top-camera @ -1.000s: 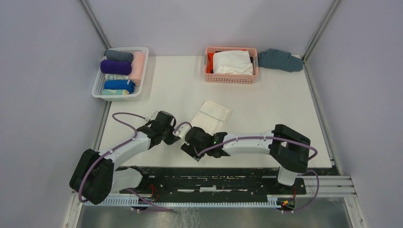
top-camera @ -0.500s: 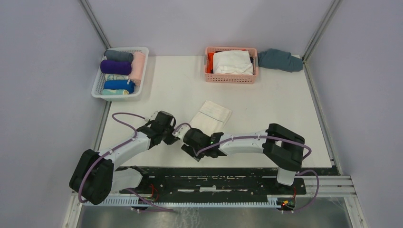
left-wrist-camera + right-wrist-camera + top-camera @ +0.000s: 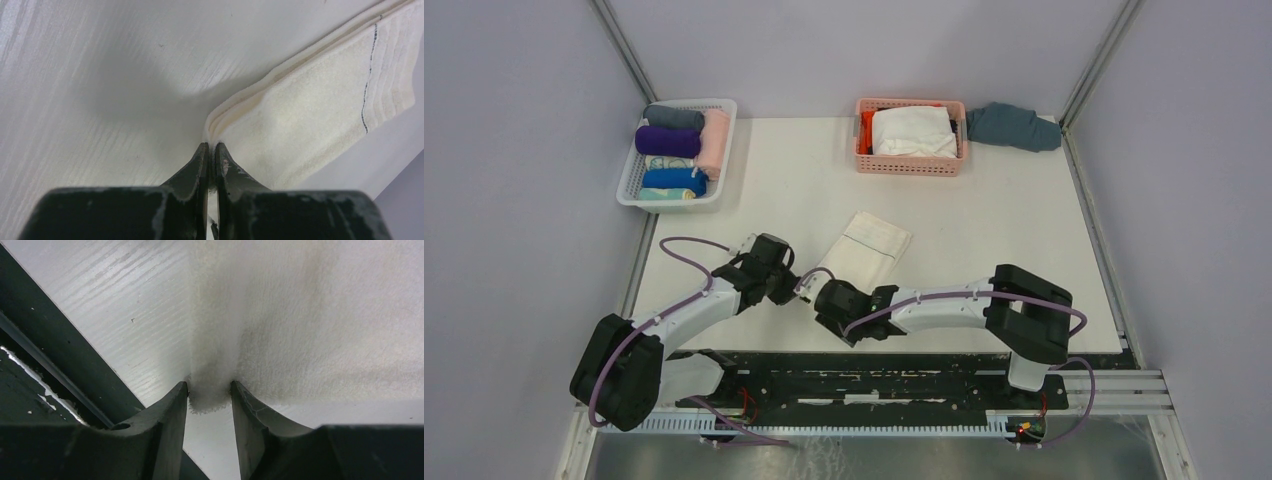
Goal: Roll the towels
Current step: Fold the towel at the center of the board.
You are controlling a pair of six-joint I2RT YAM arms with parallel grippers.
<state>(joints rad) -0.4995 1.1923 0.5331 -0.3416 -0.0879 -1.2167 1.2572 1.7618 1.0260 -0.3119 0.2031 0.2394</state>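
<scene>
The cream-white towel (image 3: 869,245) lies folded flat on the table, one corner pointing at the arms. My left gripper (image 3: 796,284) is shut on the towel's layered near corner (image 3: 220,131), its jaws nearly touching (image 3: 210,145). Beside it, my right gripper (image 3: 822,292) is partly open and straddles another bit of the near edge; a fluffy tuft of towel (image 3: 212,390) sits between its fingertips (image 3: 209,386) and brushes both. The purple towel (image 3: 667,141) lies rolled in the white basket (image 3: 629,190) at the far left.
The white basket also holds grey, pink, blue and pale rolls. A pink basket (image 3: 911,163) with white and orange cloth stands at the back, a teal-grey cloth (image 3: 1012,126) to its right. The table's dark front rail (image 3: 45,345) is just in front of the right gripper.
The right gripper has slid a little toward the near edge and its jaws have narrowed around the towel's corner. The left gripper has kept its hold and not moved.
</scene>
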